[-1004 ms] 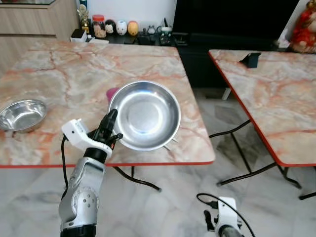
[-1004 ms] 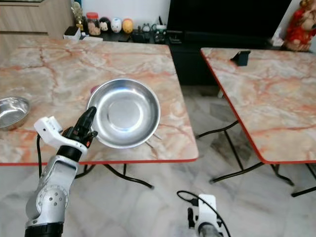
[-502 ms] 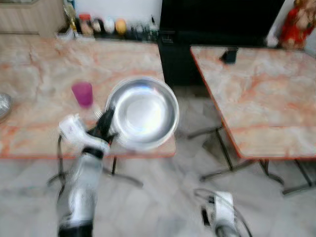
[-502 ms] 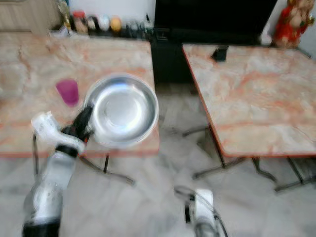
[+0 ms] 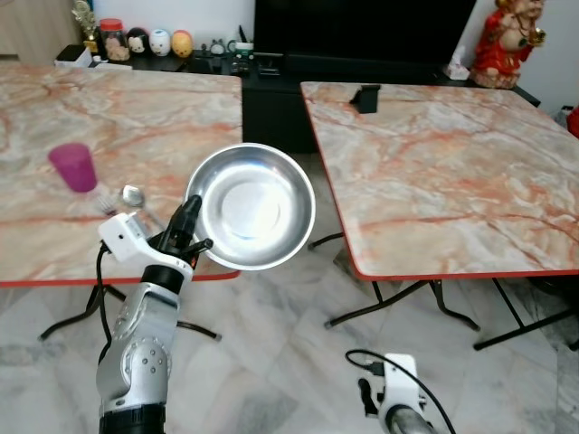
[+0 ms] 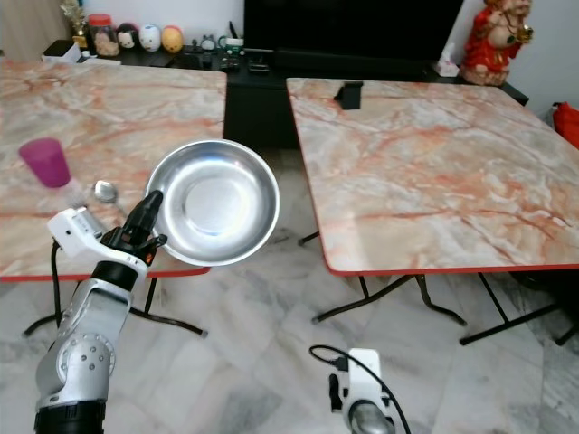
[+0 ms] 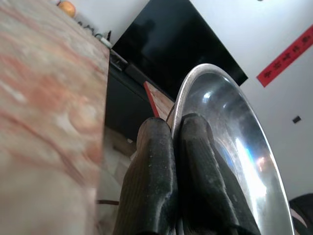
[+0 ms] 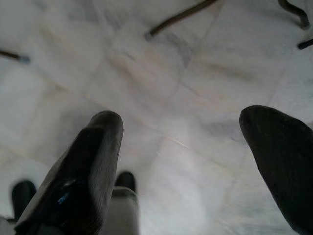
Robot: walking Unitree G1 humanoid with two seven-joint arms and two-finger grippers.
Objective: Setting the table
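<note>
A shiny steel bowl is held tilted in the air by its rim, over the near right corner of the left marble table. My left gripper is shut on that rim, and the bowl's rim runs between its two black fingers. On the left table stand a purple cup and a spoon beside it. My right gripper hangs low with its fingers wide open over the floor. The right marble table carries a small black object at its far edge.
A black TV cabinet and a shelf with small jars and figurines line the back wall. A red figurine stands at the back right. Black table legs cross the tiled floor in the gap between the tables.
The whole view has swung to the right: the left table slid leftward and the right table came to the middle. The small steel bowl left the picture. The held bowl stays in my left gripper.
</note>
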